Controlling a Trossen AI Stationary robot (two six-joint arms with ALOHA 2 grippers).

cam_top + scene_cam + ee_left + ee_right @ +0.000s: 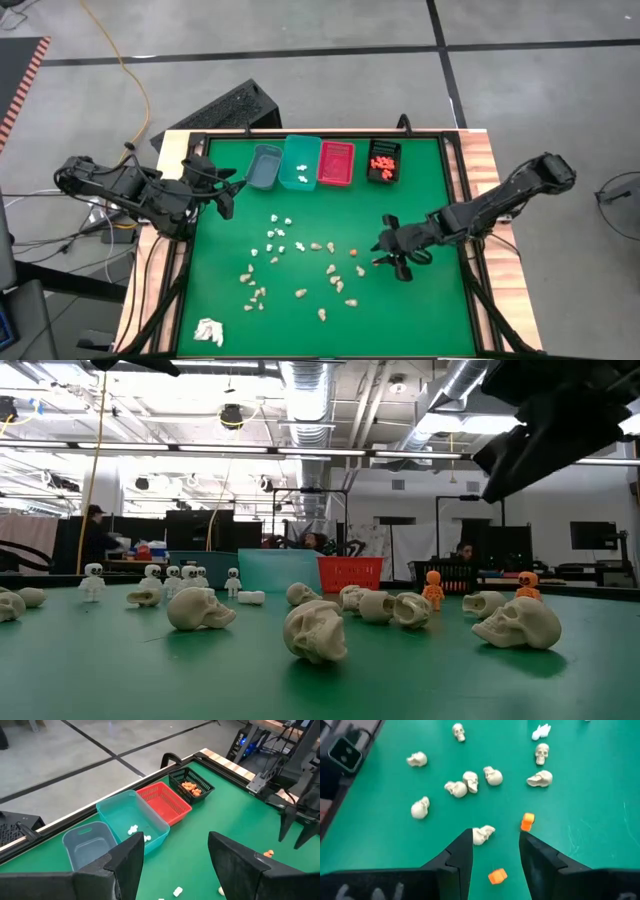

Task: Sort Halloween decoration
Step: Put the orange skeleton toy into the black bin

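Observation:
Beige skulls (300, 293), white skeletons (280, 219) and two orange figures (353, 251) lie scattered on the green mat (430, 190). My right gripper (495, 837) hangs open, slanting down over the mat's right half. One orange figure (497, 876) lies on the mat below the gap between its fingers. A skull (482, 834) and the other orange figure (527, 821) lie just past the fingertips. My left gripper (226, 196) waits open above the mat's far left corner, with nothing between its fingers.
Four bins stand in a row at the far edge: grey (264, 166), teal (300, 160) with white pieces, red (336, 162), black (383, 161) with orange pieces. A white papery wad (208, 331) lies at the near left. Bare mat lies at the right.

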